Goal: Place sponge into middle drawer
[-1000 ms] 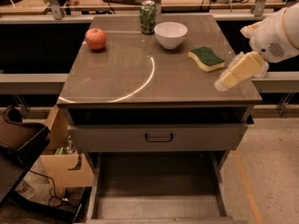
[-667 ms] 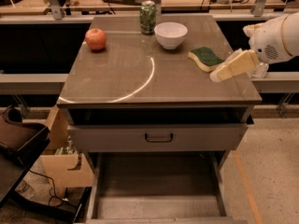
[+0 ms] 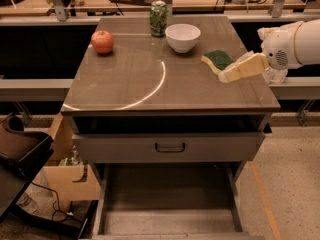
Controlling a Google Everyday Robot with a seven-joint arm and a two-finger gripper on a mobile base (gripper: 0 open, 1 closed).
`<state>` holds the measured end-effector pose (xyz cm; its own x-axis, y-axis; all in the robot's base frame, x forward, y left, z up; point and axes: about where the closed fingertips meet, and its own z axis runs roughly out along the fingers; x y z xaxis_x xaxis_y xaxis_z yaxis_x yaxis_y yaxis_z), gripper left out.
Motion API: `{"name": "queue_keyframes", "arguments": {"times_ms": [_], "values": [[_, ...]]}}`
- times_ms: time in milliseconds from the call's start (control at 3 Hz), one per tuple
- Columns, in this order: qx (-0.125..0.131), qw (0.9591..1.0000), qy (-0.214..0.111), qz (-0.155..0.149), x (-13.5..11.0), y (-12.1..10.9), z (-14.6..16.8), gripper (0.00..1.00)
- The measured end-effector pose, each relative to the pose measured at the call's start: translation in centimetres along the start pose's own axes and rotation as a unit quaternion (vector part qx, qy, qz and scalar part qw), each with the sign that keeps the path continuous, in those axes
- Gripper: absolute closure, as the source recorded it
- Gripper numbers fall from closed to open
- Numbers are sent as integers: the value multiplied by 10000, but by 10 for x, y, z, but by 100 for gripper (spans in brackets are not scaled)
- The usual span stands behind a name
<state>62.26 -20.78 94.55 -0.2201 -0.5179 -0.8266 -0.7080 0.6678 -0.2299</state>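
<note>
The sponge (image 3: 216, 60), dark green on top with a pale yellow body, lies on the right part of the table top, to the right of the white bowl. My gripper (image 3: 235, 71) reaches in from the right edge and its pale tip sits just right of the sponge in view, well above the table. The middle drawer (image 3: 170, 196) stands pulled out below the table, with a bare grey floor and low side walls.
A white bowl (image 3: 182, 36), a green can (image 3: 158, 18) and a red apple (image 3: 102, 41) stand on the table top (image 3: 125, 79). A closed drawer front with a dark loop handle (image 3: 170, 147) sits above the open drawer. Cardboard boxes (image 3: 70, 176) lie at the left on the floor.
My gripper has moved to the left along the table's right side, closing in on the sponge. The sponge and the other things have not moved.
</note>
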Motion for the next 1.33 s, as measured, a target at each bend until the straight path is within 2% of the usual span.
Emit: {"name": "queue_keyframes", "arguments": {"times_ms": [667, 1000, 1333], "values": [[113, 9987, -413, 274, 6, -21, 37, 0], [234, 9983, -449, 284, 9, -32, 55, 0], [361, 9986, -294, 254, 17, -43, 75, 0]]}}
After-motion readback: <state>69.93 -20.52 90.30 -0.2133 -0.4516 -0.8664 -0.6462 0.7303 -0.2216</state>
